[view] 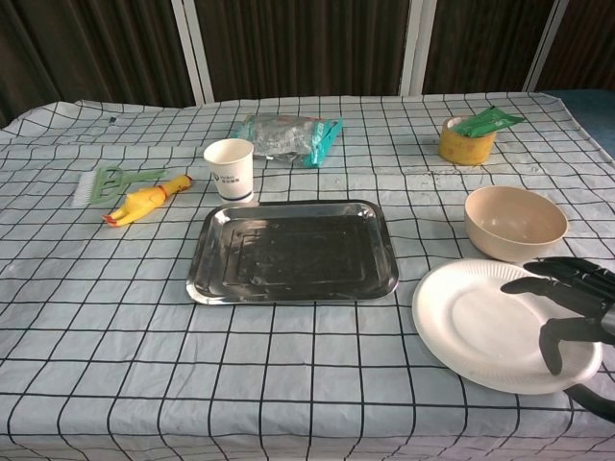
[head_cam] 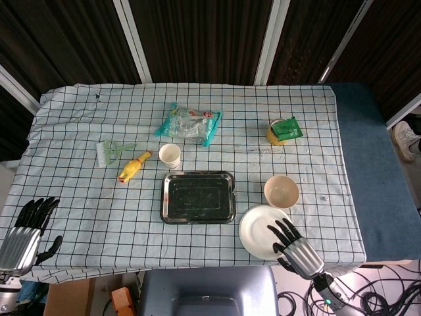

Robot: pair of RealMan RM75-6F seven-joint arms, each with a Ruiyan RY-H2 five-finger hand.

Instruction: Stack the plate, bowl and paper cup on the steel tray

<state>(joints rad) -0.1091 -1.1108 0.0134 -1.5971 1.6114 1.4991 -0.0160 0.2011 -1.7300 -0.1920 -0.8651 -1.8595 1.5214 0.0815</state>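
The plate (view: 485, 325) lies at the desk's (head_cam: 99, 217) near right edge, just right of the tray (view: 291, 249), with the bowl (view: 513, 221) just behind it. The right robot hand (view: 567, 307) rests over the plate's right side, fingers spread and pointing left toward the tray; whether it grips the rim I cannot tell. The left robot hand (head_cam: 29, 227), open, sits well apart, so the right is nearer. The cup (view: 229, 169) stands behind the tray.

A pale cloth with a black grid covers the desk (head_cam: 79, 197). The steel tray (view: 292, 250) is dark, mirror-grey; the plate (view: 490, 325) at near right is plain white, the bowl (view: 514, 222) beige, the paper cup (view: 229, 169) white. Far right — a yellow tape roll (view: 464, 143) under a green packet (view: 488, 121). At left, a yellow toy (view: 146, 200) with an orange tip. The right hand's fingers (view: 557, 290) are black.
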